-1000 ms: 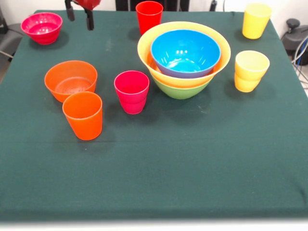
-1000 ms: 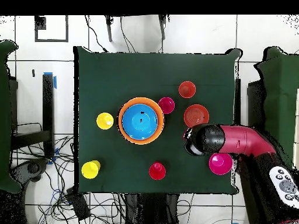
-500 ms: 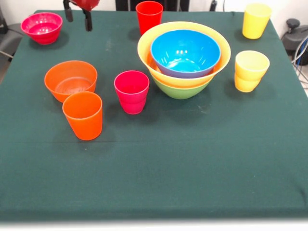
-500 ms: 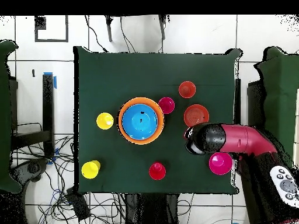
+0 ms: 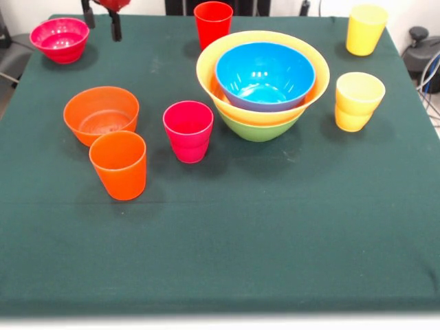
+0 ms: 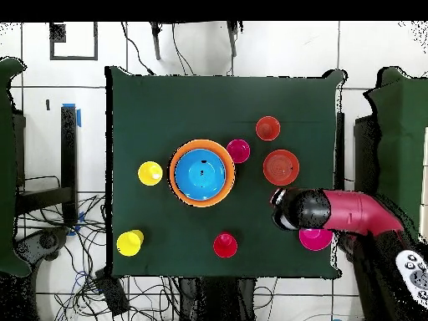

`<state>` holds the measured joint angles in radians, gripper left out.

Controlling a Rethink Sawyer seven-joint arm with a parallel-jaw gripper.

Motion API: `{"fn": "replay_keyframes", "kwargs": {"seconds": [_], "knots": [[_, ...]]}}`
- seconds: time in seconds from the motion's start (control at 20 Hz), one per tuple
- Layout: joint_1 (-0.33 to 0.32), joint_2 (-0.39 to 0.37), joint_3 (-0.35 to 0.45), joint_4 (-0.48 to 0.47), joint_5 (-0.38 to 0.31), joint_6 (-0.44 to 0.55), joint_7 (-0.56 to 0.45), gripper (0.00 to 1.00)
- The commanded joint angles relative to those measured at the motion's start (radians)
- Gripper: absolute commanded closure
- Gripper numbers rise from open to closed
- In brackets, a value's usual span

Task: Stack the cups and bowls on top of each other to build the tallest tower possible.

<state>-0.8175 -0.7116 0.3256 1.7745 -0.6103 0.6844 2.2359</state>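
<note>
With its fingers spread and empty, the end effector hangs just beside the magenta-pink bowl, which it must probably descend on and grasp for the tower.

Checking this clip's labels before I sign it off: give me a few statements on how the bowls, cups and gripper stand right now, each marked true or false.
1. The blue bowl sits inside the yellow bowl, which rests in the green bowl. True.
2. The pink bowl is part of that stack. False: it stands alone at a corner of the table.
3. The gripper holds a cup. False: its jaws are open and empty, up near the pink bowl.
4. The orange cup stands upright just in front of the orange bowl. True.
5. The red cup lies on its side. False: it stands upright behind the stack.
</note>
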Motion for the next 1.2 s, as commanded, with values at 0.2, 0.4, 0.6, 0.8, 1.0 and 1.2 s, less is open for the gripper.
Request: {"fn": "replay_keyframes", "kwargs": {"seconds": [0.2, 0.4, 0.6, 0.8, 1.0, 1.2], "knots": [[-0.107, -0.059, 0.01, 0.157, -0.08, -0.063, -0.173, 0.0], [-0.158, -0.029, 0.021, 0.182, -0.078, -0.069, -0.171, 0.0], [-0.179, 0.027, 0.021, 0.161, -0.108, -0.099, -0.152, 0.0], [-0.191, 0.108, 0.03, 0.118, -0.143, -0.127, -0.144, 0.0], [-0.197, 0.134, 0.034, 0.104, -0.166, -0.153, -0.136, 0.0], [-0.199, 0.169, 0.038, 0.084, -0.181, -0.161, -0.137, 0.0]]}}
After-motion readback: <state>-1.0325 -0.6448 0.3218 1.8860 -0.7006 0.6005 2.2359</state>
